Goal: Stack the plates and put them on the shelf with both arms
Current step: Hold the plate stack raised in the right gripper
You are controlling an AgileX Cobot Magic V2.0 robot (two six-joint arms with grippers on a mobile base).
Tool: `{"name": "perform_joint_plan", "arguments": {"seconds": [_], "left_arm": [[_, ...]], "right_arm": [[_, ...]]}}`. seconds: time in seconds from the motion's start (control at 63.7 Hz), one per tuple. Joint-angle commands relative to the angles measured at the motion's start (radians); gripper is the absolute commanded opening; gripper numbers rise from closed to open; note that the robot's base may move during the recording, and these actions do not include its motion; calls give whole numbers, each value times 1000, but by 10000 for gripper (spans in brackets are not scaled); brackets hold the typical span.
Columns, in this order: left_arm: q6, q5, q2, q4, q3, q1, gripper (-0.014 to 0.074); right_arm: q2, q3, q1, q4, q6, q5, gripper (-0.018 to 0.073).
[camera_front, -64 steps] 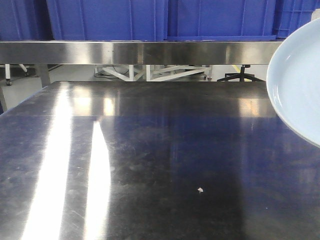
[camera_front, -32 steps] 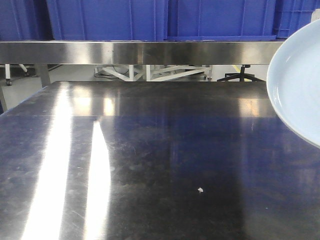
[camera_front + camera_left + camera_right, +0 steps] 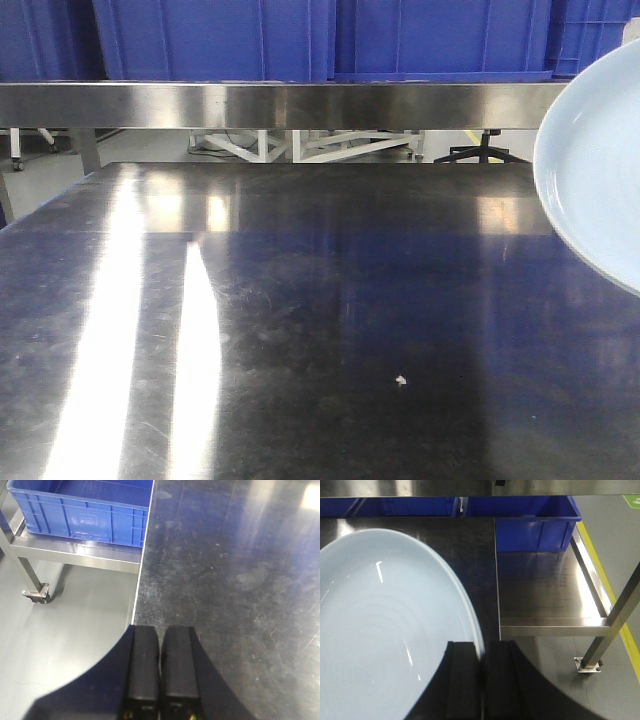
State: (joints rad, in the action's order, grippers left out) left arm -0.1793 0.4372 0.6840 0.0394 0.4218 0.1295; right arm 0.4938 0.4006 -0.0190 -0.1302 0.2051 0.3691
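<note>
One pale blue-white plate (image 3: 598,170) is tilted in the air at the right edge of the front view, above the steel table (image 3: 300,320). In the right wrist view the same plate (image 3: 380,630) fills the left half, and my right gripper (image 3: 481,652) is shut on its rim. My left gripper (image 3: 160,640) is shut and empty, hanging over the table's left edge (image 3: 142,565). The second plate is out of view. The steel shelf (image 3: 280,104) runs across the back above the table.
Blue plastic crates (image 3: 320,40) stand behind the shelf. A blue crate (image 3: 80,510) sits on a low wheeled steel cart left of the table. Another blue crate (image 3: 535,522) sits on a low steel rack (image 3: 550,600) right of the table.
</note>
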Motion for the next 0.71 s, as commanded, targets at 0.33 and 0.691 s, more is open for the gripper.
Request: {"name": "perform_joint_plan", "arguments": {"seconds": [0.33,0.691], "left_arm": [[-6,-68,-4,1,28,8,94],[-6,-68,-4,1,28,8,94]], "right_arm": [[-2,31,-5,-10,-2,-97,57],[-2,31,-5,-10,-2,-97,57]]}}
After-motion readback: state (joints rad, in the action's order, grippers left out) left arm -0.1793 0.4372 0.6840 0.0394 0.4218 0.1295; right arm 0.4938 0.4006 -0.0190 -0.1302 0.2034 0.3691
